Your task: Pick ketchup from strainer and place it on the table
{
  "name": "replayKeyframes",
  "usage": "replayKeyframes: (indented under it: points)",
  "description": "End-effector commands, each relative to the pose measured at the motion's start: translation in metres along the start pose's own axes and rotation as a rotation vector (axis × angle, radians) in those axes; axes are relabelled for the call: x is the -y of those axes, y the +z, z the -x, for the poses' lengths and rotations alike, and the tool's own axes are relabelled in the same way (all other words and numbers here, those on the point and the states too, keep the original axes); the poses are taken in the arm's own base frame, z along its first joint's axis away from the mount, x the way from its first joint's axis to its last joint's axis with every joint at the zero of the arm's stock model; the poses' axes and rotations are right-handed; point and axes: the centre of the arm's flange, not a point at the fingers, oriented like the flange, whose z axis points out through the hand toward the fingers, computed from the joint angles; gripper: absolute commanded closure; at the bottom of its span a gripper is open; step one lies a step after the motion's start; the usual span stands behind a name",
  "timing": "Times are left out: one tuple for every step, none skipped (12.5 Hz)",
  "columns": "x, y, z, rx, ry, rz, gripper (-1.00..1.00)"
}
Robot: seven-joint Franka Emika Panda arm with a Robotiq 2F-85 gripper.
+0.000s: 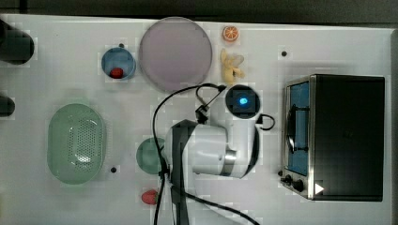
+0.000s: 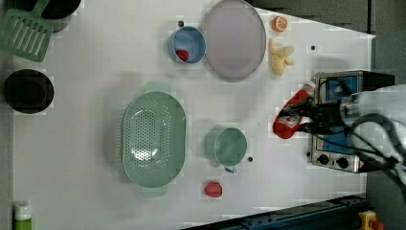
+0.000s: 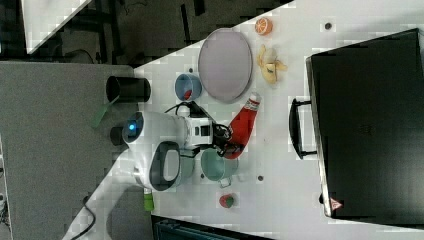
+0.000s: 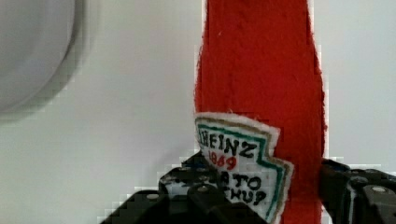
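The ketchup (image 2: 291, 114) is a red bottle with a white cap and a white-and-red label, and my gripper (image 2: 300, 119) is shut on its lower body. In the right view the ketchup (image 3: 243, 124) hangs low over the white table (image 3: 280, 165), cap toward the lilac plate. It does not touch the table. The wrist view has the ketchup (image 4: 261, 93) between my gripper's (image 4: 280, 198) black fingers (image 4: 201, 191). The pale green strainer (image 1: 76, 143) sits empty at the top view's left, far from the gripper. My arm (image 1: 211, 150) covers the bottle in the top view.
A lilac plate (image 1: 175, 54), a blue bowl (image 1: 118, 63) holding something red, a banana (image 1: 231, 67) and an orange slice (image 1: 230, 33) lie along the back. A green cup (image 1: 149, 155) and a strawberry (image 1: 149, 197) sit near the arm. A toaster oven (image 1: 342, 136) stands at the top view's right.
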Motion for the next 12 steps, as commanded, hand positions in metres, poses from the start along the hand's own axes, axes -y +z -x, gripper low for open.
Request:
replayKeyframes:
  points:
    - [0.008,0.019,-0.004,-0.042,-0.064,-0.025,-0.21]
    - [0.009,0.032,-0.006,-0.037,-0.071,-0.022,-0.27]
    - [0.009,0.043,-0.008,-0.033,-0.072,-0.025,-0.46]
    - [0.01,0.048,-0.01,-0.034,-0.071,-0.031,-0.68]
    - [0.011,0.048,-0.01,-0.032,-0.071,-0.03,-0.88]
    - [0.011,0.045,-0.01,-0.03,-0.073,-0.027,-1.0]
    - [0.013,0.035,-0.01,-0.043,-0.075,-0.031,-1.0]
    - [0.018,0.018,-0.012,-0.074,-0.079,-0.047,-1.0]
    - [0.022,-0.005,-0.015,-0.108,-0.081,-0.061,-1.0]
    - [0.025,-0.03,-0.017,-0.134,-0.082,-0.07,-1.0]
    - [0.028,-0.059,-0.019,-0.157,-0.074,-0.079,-1.0]
    - [0.031,-0.09,-0.02,-0.177,-0.062,-0.09,-1.0]
